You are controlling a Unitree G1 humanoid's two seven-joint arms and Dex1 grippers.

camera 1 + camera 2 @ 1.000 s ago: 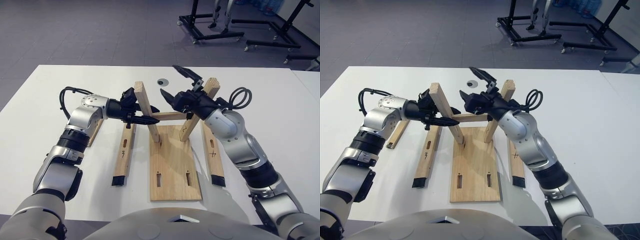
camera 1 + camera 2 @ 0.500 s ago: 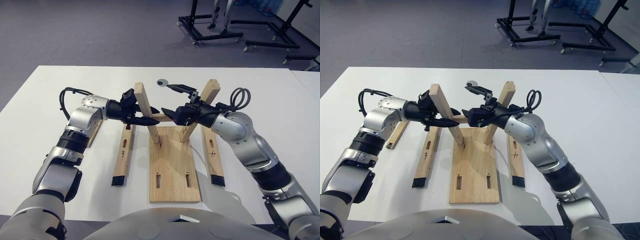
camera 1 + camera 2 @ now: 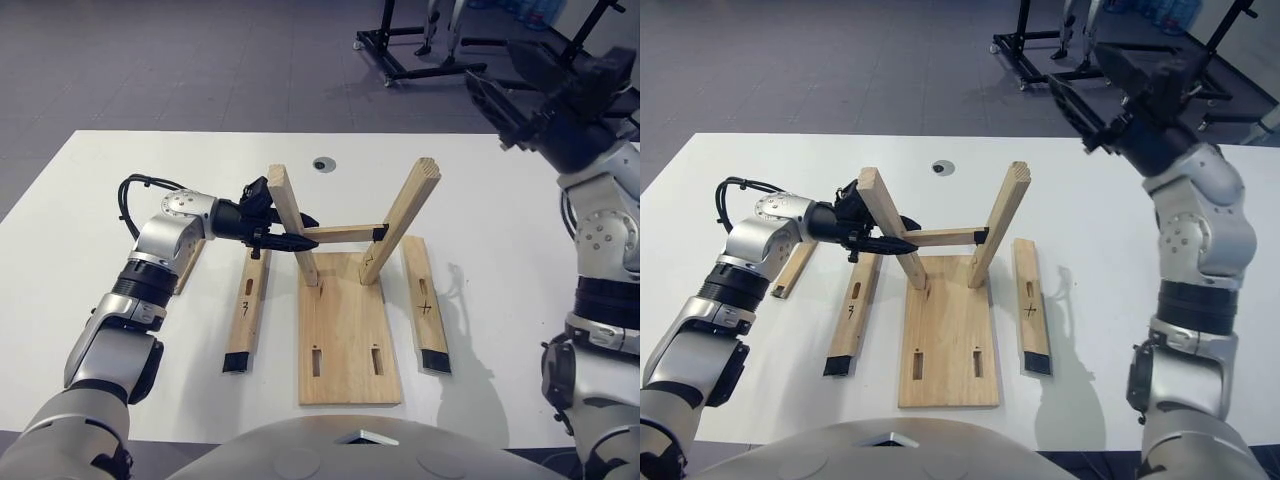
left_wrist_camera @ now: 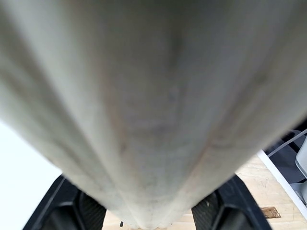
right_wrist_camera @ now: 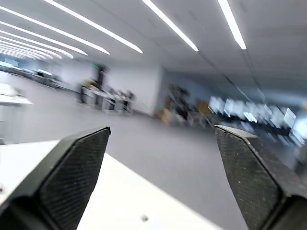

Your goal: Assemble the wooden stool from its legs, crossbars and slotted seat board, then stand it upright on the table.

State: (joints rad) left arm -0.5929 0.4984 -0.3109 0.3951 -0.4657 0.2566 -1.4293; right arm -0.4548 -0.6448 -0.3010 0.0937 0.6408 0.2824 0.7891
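Note:
The slotted seat board [image 3: 348, 335] lies flat on the white table. Two legs stand tilted in its far slots, a left leg [image 3: 288, 212] and a right leg [image 3: 408, 215], joined by a crossbar [image 3: 342, 233]. My left gripper [image 3: 290, 232] is shut on the left leg just beside the crossbar joint; in the left wrist view that leg [image 4: 153, 96] looms between the black fingers [image 4: 79, 213]. My right gripper [image 3: 1080, 75] hangs high above the table's far right, open and holding nothing, its pads [image 5: 72, 177] wide apart.
A loose leg [image 3: 247, 312] lies left of the board and another [image 3: 425, 315] right of it. One more wooden piece [image 3: 190, 268] lies under my left forearm. A round grommet [image 3: 321, 163] sits in the table behind the legs. Black wheeled frames [image 3: 450, 70] stand on the floor beyond.
My right gripper has left the crossbar and swung up and to the right, high above the table, still open. The left gripper and both legs have stayed put.

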